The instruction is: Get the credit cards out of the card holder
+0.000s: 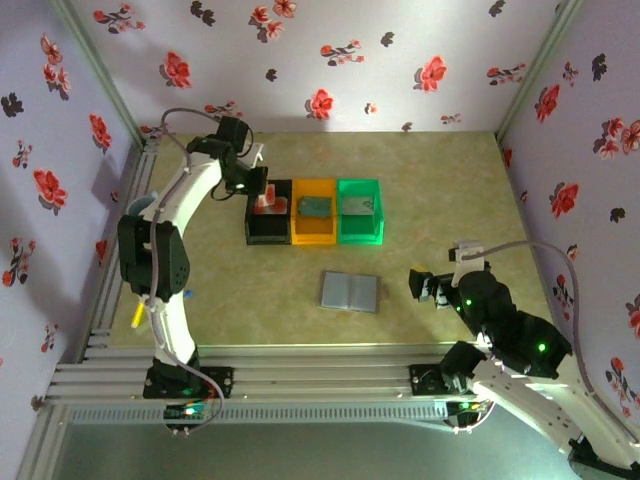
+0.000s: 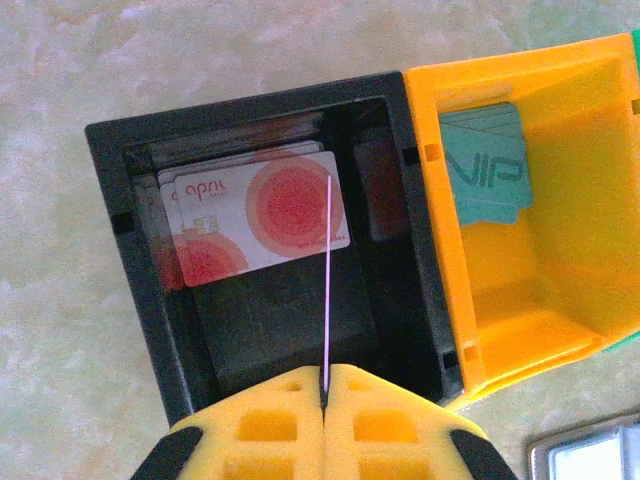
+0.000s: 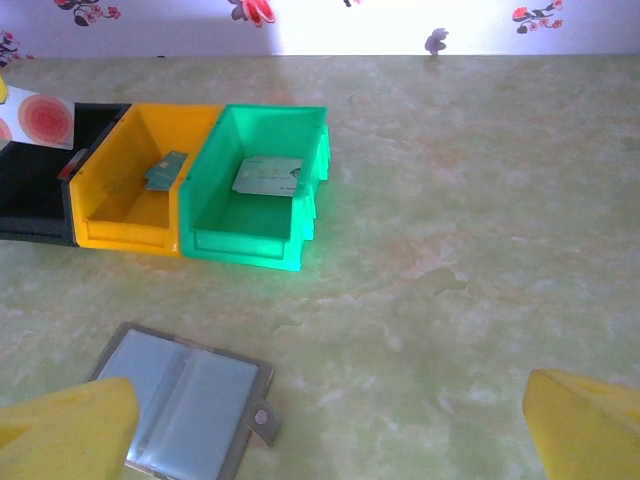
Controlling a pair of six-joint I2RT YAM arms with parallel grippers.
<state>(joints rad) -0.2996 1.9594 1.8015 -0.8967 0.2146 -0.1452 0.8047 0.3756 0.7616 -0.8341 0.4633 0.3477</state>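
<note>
a: left gripper (image 2: 325, 385)?
b: fingers pinched shut on a thin white red-circled card (image 3: 40, 118), over the black plastic box-shaped bin (image 2: 130, 300).
a: and the flat blue-grey rectangular card holder (image 1: 349, 291)?
b: lies open on the table (image 1: 450, 200); right gripper (image 1: 432, 287) near it, fingers spread wide.

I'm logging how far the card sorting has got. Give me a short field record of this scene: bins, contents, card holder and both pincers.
black bin: red-circle cards lying inside
orange bin: several teal cards
green bin: one greyish card
card holder: lying open on the table, in front of the bins
left pincer: shut on a held card, seen edge-on above the black bin
right pincer: open, holding nothing, beside the card holder
</note>
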